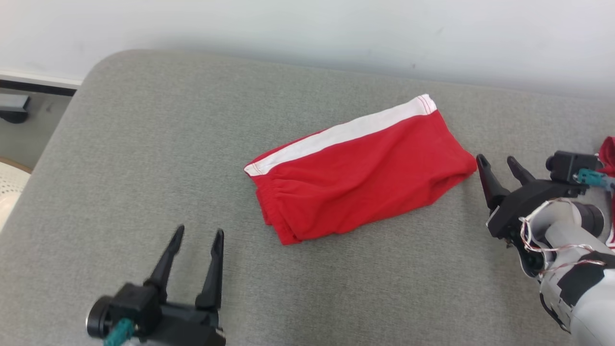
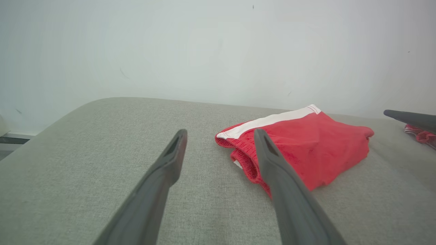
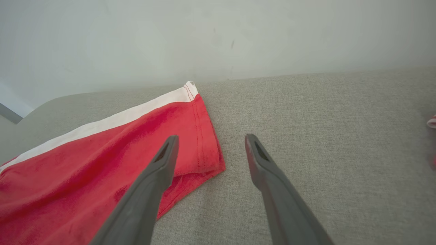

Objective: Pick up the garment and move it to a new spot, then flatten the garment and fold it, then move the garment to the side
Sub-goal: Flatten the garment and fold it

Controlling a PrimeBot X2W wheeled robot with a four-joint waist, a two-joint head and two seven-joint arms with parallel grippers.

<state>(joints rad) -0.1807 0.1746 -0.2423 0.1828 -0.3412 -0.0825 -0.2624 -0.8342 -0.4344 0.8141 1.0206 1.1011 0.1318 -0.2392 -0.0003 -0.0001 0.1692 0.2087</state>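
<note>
The garment (image 1: 358, 168) is a pair of red shorts with a white side stripe, lying folded on the grey cushion (image 1: 144, 168). My left gripper (image 1: 198, 234) stands open at the lower left, apart from the shorts' waistband end. My right gripper (image 1: 497, 164) is open just right of the leg hem, nothing between its fingers. In the left wrist view the garment (image 2: 306, 143) lies ahead and right of the open left gripper (image 2: 221, 134). In the right wrist view the hem corner of the garment (image 3: 190, 143) lies under the left finger of the open right gripper (image 3: 211, 139).
Another red and white cloth (image 1: 609, 158) lies at the cushion's right edge, behind my right arm. A pale wall (image 1: 307, 29) runs along the cushion's far side. Floor and a round pale object (image 1: 9, 187) show past the cushion's left edge.
</note>
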